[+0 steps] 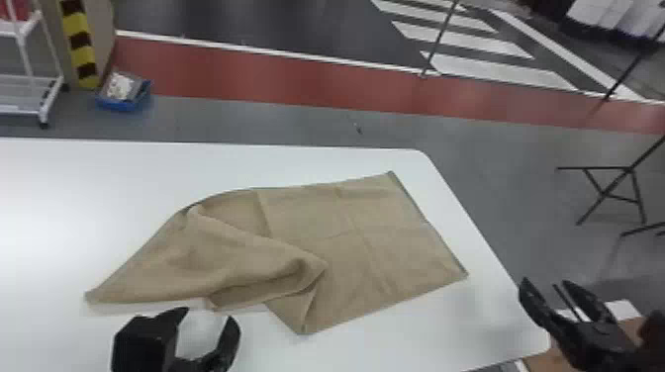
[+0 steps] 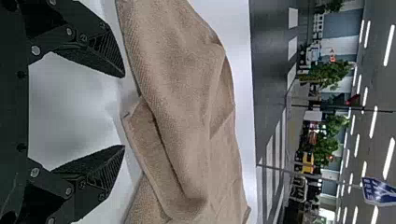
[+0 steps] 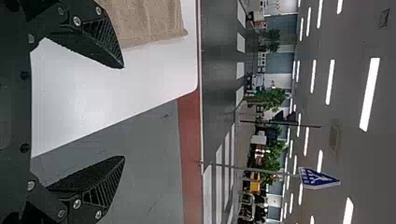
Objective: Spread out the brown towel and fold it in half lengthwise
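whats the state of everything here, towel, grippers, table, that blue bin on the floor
brown towel: partly spread on the table, its right part nearly flat, its left part rumpled and doubled over, not folded in half
left gripper: open, empty, at the towel's near side
right gripper: open, empty, by the table's right edge
white table: partly covered by the towel
blue bin: open-topped, with things in it
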Robot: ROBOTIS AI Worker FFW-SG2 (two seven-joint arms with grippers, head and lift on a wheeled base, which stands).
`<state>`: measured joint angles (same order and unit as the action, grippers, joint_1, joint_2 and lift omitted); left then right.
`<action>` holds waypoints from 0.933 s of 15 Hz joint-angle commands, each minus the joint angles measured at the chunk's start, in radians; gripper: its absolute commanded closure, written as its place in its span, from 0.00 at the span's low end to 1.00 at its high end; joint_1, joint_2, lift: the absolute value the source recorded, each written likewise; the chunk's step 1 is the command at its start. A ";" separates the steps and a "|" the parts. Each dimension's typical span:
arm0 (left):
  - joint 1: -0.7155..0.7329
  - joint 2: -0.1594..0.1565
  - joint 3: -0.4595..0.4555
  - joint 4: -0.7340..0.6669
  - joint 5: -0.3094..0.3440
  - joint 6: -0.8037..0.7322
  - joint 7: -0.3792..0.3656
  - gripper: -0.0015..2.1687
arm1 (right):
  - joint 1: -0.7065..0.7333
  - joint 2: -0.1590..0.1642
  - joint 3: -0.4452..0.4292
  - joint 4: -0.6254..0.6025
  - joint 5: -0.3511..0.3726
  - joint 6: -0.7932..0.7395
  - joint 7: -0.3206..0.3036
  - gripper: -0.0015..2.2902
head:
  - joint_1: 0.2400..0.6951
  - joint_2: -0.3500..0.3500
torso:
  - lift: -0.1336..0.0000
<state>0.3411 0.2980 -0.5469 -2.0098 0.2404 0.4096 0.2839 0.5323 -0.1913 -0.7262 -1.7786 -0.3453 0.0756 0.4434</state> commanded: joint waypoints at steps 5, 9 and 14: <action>-0.039 -0.016 -0.019 0.013 0.023 0.001 0.015 0.19 | -0.009 -0.004 0.001 0.034 0.003 -0.027 0.001 0.09 | 1.00 0.00 | 0.04; -0.060 -0.026 -0.027 0.043 0.017 0.004 0.017 0.19 | -0.012 -0.002 0.002 0.050 0.003 -0.049 0.012 0.10 | 1.00 0.00 | 0.04; -0.062 -0.025 -0.031 0.040 0.003 0.056 0.046 0.28 | -0.012 0.000 0.001 0.050 0.002 -0.052 0.014 0.10 | 1.00 0.00 | 0.04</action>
<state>0.2793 0.2717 -0.5777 -1.9662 0.2454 0.4551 0.3292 0.5200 -0.1928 -0.7255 -1.7288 -0.3425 0.0250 0.4571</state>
